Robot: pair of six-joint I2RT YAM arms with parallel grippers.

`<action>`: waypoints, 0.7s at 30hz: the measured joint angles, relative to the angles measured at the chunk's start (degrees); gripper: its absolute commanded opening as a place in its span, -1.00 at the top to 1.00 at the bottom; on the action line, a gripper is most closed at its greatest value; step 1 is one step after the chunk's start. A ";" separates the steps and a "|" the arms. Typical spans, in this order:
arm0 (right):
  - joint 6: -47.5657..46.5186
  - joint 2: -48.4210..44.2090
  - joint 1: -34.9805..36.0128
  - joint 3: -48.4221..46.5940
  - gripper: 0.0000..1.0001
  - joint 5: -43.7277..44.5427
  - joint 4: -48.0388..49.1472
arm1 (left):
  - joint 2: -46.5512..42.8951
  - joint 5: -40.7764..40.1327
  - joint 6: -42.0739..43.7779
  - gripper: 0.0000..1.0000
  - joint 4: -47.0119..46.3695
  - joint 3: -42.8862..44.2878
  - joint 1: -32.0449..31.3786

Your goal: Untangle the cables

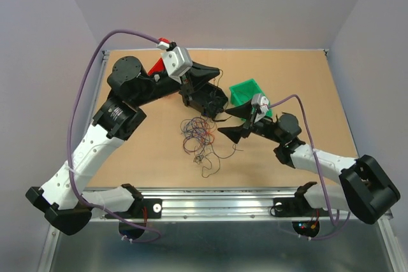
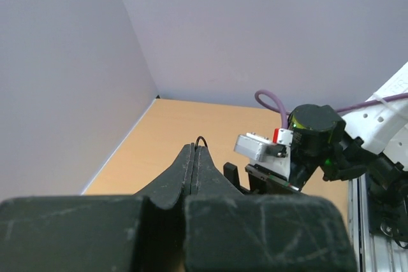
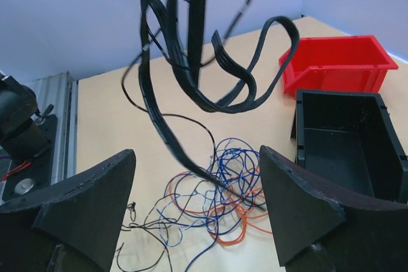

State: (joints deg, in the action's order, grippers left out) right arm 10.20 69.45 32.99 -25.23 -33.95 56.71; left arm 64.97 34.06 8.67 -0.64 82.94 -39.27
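**Left gripper** (image 2: 194,150): found clamped shut on black cables (image 3: 197,36). 1 thin loop is seen protruding from the closed tips. The strands are seen dangling above the table.

**Right gripper** (image 3: 196,176): held wide open, with the hanging black cable between its jaws, near the loose tangle (image 1: 201,137) of blue, orange and black wires lying mid-table.

**Bins:** 3 are recorded beyond the tangle: red bin (image 3: 338,62), black bin (image 3: 347,138) and green bin (image 1: 248,90).
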 measured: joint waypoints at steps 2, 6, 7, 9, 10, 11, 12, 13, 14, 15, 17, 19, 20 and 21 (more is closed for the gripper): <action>-0.59 1.27 0.44 0.00 -0.65 1.07 0.52 | -0.20 0.37 -0.28 1.00 -0.02 0.00 0.00; -2.03 4.48 1.70 -0.02 -0.48 3.17 1.25 | -0.35 1.51 -1.22 1.00 -0.22 0.00 0.00; -2.51 5.11 2.03 -0.04 -0.43 3.69 1.60 | -0.35 1.86 -1.57 1.00 -0.22 0.00 0.00; -2.99 6.01 2.51 -0.22 -0.06 4.26 2.08 | -0.33 2.23 -2.08 1.00 -0.24 0.00 0.00; -3.28 6.40 2.80 -0.46 0.15 4.48 2.19 | -0.33 2.40 -2.29 1.00 -0.24 0.00 0.00; -3.61 6.80 3.06 -0.72 0.67 4.68 2.40 | -0.35 2.49 -2.47 1.00 -0.26 0.00 0.00; -3.78 7.15 3.21 -1.01 0.83 4.76 2.47 | -0.33 2.54 -2.58 1.00 -0.26 0.00 0.00; -4.02 7.41 3.41 -1.25 0.93 4.83 2.64 | -0.33 2.54 -2.60 1.00 -0.26 0.00 0.00; -4.20 7.56 3.50 -1.38 0.99 4.87 2.93 | -0.33 2.36 -2.62 1.00 -0.26 0.00 0.00; -4.17 7.56 3.50 -1.36 0.99 5.01 2.99 | -0.35 2.01 -2.60 1.00 -0.26 0.00 0.00; -4.20 7.52 3.54 -1.36 0.99 6.19 3.34 | -0.35 0.42 -2.54 1.00 -0.26 0.00 0.00; -4.15 7.10 3.54 -1.33 0.99 8.46 3.39 | -0.83 -2.73 -2.47 1.00 -0.44 -0.61 0.00; -3.91 6.71 3.52 -1.27 0.99 10.05 3.34 | -1.33 -4.28 -2.32 1.00 -0.42 -1.22 0.00; -3.80 6.16 3.54 -1.16 0.99 11.87 3.34 | -2.01 -6.05 -2.25 1.00 -0.59 -2.01 0.02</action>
State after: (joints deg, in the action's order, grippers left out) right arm 6.39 75.61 36.53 -26.39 -22.09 60.05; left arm 62.96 28.01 6.42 -1.23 80.93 -39.24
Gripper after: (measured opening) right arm 0.012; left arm 0.017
